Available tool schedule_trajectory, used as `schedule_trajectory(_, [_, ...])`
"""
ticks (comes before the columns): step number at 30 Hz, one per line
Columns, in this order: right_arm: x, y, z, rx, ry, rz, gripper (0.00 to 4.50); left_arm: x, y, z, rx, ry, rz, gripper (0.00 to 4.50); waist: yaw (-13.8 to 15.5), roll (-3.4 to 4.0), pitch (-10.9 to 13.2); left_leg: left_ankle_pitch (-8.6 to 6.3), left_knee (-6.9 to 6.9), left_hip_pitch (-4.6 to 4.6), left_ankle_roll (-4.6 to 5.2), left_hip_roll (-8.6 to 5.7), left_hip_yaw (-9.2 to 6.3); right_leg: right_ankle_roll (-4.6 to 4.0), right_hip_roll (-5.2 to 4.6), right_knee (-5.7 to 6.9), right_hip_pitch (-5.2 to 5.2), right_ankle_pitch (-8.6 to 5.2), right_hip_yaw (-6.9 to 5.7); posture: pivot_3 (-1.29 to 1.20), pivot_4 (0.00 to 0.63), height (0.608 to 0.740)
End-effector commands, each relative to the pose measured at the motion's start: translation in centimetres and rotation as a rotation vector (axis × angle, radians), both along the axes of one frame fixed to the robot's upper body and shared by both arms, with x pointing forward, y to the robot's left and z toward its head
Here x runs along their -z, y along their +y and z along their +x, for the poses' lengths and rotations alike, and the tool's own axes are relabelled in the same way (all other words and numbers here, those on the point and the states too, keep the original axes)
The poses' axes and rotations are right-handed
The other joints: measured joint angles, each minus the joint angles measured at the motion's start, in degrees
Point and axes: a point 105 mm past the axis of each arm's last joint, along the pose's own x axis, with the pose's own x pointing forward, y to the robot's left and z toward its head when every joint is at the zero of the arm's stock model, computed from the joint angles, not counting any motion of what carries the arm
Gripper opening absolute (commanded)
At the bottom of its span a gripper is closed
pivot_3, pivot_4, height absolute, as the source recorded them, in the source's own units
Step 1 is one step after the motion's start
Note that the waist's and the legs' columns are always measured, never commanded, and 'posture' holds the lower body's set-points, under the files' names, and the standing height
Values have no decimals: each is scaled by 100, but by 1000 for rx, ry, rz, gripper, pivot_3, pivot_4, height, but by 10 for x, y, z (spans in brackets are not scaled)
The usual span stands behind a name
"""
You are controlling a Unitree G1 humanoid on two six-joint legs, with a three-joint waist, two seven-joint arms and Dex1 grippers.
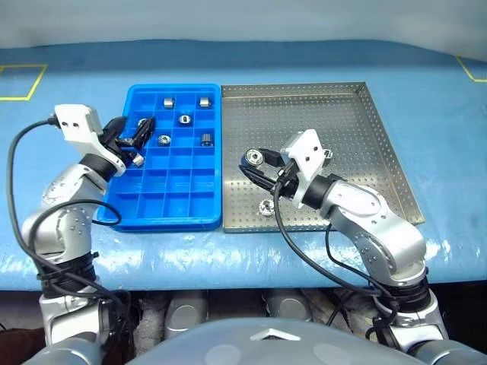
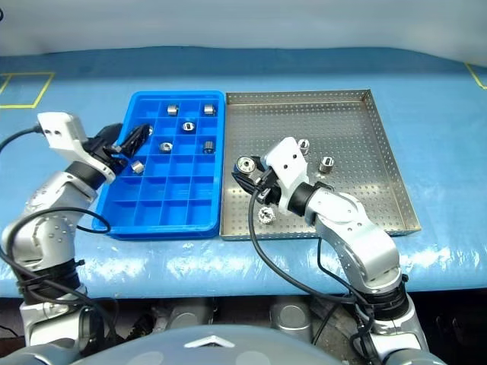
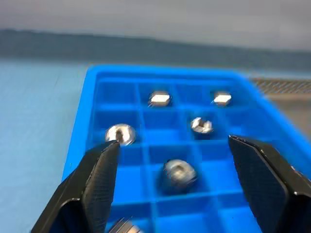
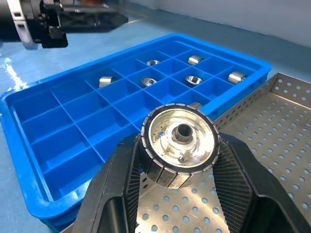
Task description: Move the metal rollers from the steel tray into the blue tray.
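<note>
A blue-covered table (image 1: 426,243) runs wide under a pale wall, with yellow tape marks at the far corners and plenty of bare cloth around both trays. The blue tray (image 1: 129,207) and the steel tray (image 1: 396,152) sit edge to edge, long sides touching, so there's no gap to cross between them. Over on the left, the left gripper (image 1: 138,135) hovers above the blue tray's far-left compartments, fingers spread wide apart with nothing between them; seven metal rollers (image 1: 185,119) lie in the grid around it: one just beside its near finger, one under the fingertips, and five farther out toward the steel tray, each in its own cell. The nearer rows, back toward the wrist, sit empty. On the right, the right gripper (image 4: 179,155) is clamped firmly on one roller, hole facing the wrist camera, held just above the steel tray's perforated floor close to the shared edge. Below and nearer than that hand, one loose roller (image 2: 265,215) rests on the perforations; beyond the wrist, two more (image 2: 303,144) sit mid-tray. That's three loose, one gripped, seven delivered.
</note>
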Motion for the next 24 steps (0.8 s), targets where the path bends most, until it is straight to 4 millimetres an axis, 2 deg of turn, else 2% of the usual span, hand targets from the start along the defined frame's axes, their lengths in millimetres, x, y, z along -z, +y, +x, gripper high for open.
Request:
schedule_trajectory(1, [-8, 12, -5, -63, -39, 1, 1795, -9, -11, -18, 157, 16, 63, 3890, -15, 1, 0, 0, 0, 1, 0, 0, 0, 3, 0, 0, 0, -2, -1, -15, 150, 740])
schedule_trajectory(4, [-14, 19, -3, -72, -36, 55, 1795, 29, 6, -27, 112, 198, 297, 3890, -65, 4, 0, -1, -7, 9, 1, 3, 0, 6, 4, 5, -1, -13, 1, -15, 150, 740])
schedule_trajectory(7, [-14, 32, -3, -111, -11, 91, 1795, 44, 22, -34, 55, 257, 364, 3890, -59, 2, 2, -1, -9, 10, 1, 7, 0, 3, 7, 8, -4, -16, 0, -14, 150, 740])
schedule_trajectory(11, [-2, 60, -1, -187, 10, 39, 1795, 42, 32, -50, 53, 212, 329, 3890, -47, 1, 2, -1, -8, 8, 1, 12, -1, -2, 8, 8, -6, -17, -5, -3, 150, 740])
schedule_trajectory(14, [10, 74, 9, -197, 49, 11, 1795, 48, 43, -59, 26, 228, 359, 3890, -27, 0, 2, -1, -13, 8, 0, 13, 1, -26, 4, 8, -9, -8, -9, 18, 150, 740])
schedule_trajectory(18, [27, 87, 21, -192, 91, -25, 1795, 46, 44, -65, 19, 207, 333, 3890, 55, 0, 2, -1, -16, 7, 0, 14, -1, -34, 5, 9, -12, -9, -14, 49, 150, 740])
schedule_trajectory(21, [28, 96, 26, -204, 92, -23, 1795, 39, 40, -69, 20, 164, 280, 3890, 124, -1, 2, -1, -16, 1, -1, 12, -5, -37, 1, 6, -12, -10, -17, 84, 150, 740])
schedule_trajectory(24, [26, 103, 32, -226, 65, -17, 1795, 40, 46, -72, -20, 169, 271, 3890, 147, -1, 2, -1, -17, 2, -2, 11, -5, -38, 1, 6, -12, -9, -17, 102, 150, 740])
